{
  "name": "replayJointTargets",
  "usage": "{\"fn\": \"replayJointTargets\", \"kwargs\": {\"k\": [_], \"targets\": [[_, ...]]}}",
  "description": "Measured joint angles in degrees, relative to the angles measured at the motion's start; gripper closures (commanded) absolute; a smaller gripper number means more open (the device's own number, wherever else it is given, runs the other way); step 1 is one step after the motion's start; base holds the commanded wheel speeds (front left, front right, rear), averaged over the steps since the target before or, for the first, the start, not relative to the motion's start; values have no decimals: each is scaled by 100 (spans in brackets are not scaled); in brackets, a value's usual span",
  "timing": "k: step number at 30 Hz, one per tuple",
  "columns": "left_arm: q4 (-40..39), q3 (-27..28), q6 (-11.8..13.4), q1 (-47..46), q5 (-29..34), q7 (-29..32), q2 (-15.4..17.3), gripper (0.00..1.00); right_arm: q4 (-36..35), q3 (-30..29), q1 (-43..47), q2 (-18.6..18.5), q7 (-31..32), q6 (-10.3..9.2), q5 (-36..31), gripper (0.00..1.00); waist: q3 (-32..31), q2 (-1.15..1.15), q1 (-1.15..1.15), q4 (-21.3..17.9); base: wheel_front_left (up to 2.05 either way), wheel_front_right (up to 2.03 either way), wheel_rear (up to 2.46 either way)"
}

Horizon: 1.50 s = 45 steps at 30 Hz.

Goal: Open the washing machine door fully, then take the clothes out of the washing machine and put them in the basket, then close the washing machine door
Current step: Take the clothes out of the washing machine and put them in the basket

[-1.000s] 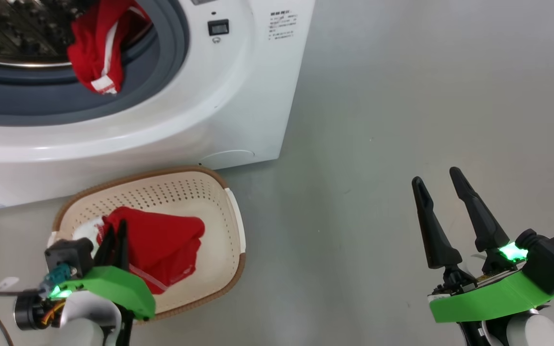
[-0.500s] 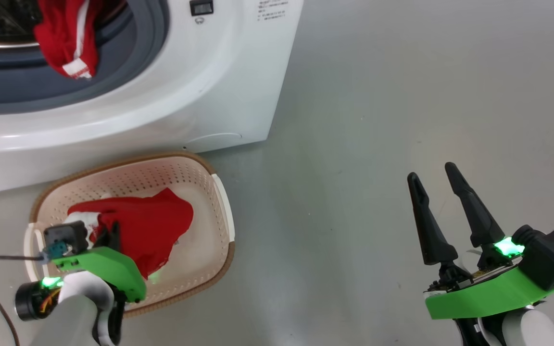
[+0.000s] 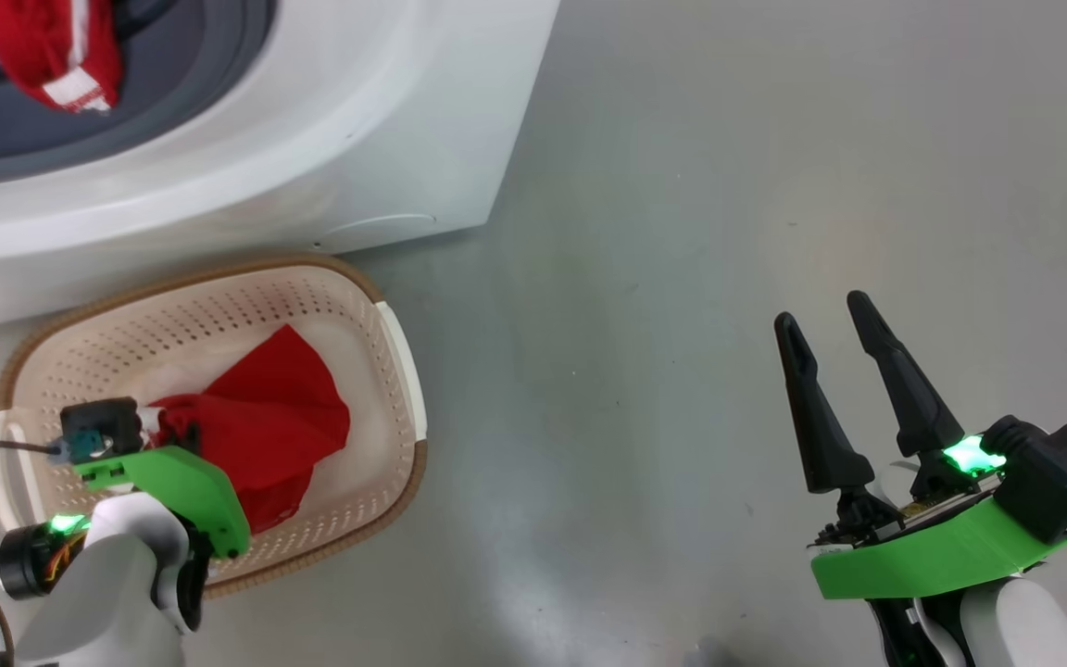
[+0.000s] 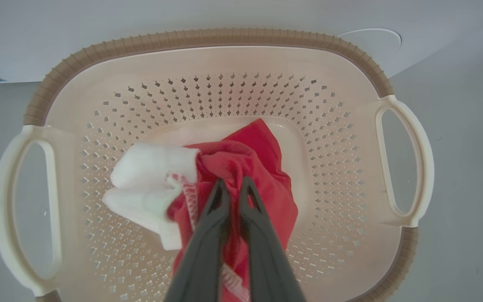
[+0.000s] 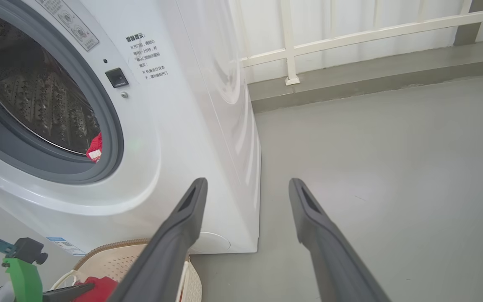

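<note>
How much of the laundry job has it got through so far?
Done: the washing machine stands open. In hand: the left gripper is shut on a red garment low inside the basket, not yet released. Left: another red piece hangs from the drum, to be fetched, then the door needs closing. The right gripper is open, holding nothing.

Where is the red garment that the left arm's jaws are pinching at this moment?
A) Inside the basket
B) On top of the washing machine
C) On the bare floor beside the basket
A: the left wrist view shows the left arm's jaws shut on the red garment, and it lies within the walls of the basket.
</note>
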Motion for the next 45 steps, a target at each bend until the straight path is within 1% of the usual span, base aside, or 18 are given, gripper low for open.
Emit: {"fn": "replayJointTargets", "kwargs": {"k": [2,4,10,13,15,22,23,24,25,26,33,36,38,45], "targets": [[154,-27,-12,-95,0,-1,-19,100,2,7,-7,0,-1,-1,0,0,58,0,0,-28,0,0,0],[283,-42,-100,-193,0,-2,-31,100,2,15,-8,0,-3,-1,2,0,118,0,0,-53,0,0,0],[630,-73,-144,-450,0,7,-99,100,44,73,-98,1,-46,-1,48,0,311,0,0,-107,0,0,0],[710,-78,-146,-496,-8,5,-98,100,54,119,-152,1,-70,0,49,0,388,0,0,-128,0,0,0],[754,-66,-205,-497,-53,5,-102,100,74,142,-152,1,-73,-1,49,0,421,0,0,-142,0,0,0],[868,-68,-204,-495,-93,-57,-99,100,125,180,-264,0,-97,0,58,0,451,0,0,-191,0,0,0],[877,-71,-193,-495,-93,-98,-100,93,135,180,-264,0,-98,0,58,0,451,0,0,-192,0,0,0],[891,-70,-193,-495,-96,-137,-98,51,145,179,-264,0,-103,-1,62,0,447,0,0,-194,0,0,0],[895,-70,-193,-496,-99,-146,-99,4,153,179,-264,0,-109,0,73,0,444,0,0,-194,0,0,0],[901,-74,-192,-496,-99,-146,-99,0,160,179,-264,0,-129,-1,83,0,440,0,0,-193,0,0,0],[942,-146,-197,-515,-98,-134,-105,0,214,179,-264,0,-145,0,98,0,360,0,0,-166,0,0,0],[951,-202,-256,-566,-98,-123,-127,0,242,177,-264,0,-145,-1,99,0,302,0,1,-146,0,0,0],[944,-226,-303,-586,-98,-203,-133,0,257,169,-263,0,-153,0,99,0,259,0,0,-124,0,0,0],[860,-268,-305,-586,-97,-498,-156,0,305,156,-258,0,-153,-1,99,0,82,0,0,-23,0,0,0]]}}
